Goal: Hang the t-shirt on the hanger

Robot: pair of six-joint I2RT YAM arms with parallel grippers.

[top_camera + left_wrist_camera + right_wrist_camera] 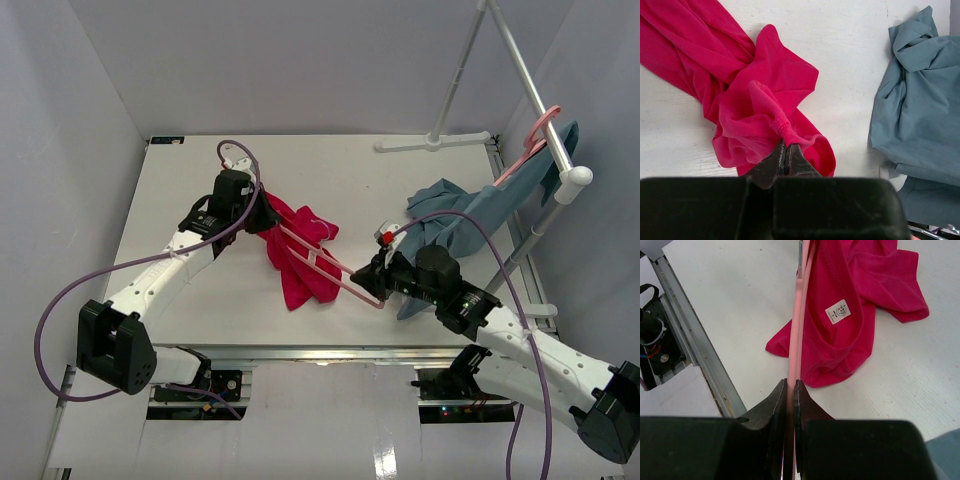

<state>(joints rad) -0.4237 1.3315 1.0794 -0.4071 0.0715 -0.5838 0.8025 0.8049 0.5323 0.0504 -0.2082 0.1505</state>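
Folds of soft crimson t-shirt (770, 90); thin pink hanger (796, 340)

Soft matt cloth t-shirt (300, 265), smooth pale plastic hanger (335, 272), faintly rough white table (190, 200).

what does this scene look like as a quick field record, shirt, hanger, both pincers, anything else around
t-shirt: red, bunched, mostly lying on the table, white label showing
hanger: pale pink, bar running from the right pincer into the shirt's folds
left pincer: shut on a fold of the t-shirt
right pincer: shut on the hanger's bar
other: blue-grey garment on a second pink hanger, hooked on the rack at right
task state: shirt not yet spread on the hanger
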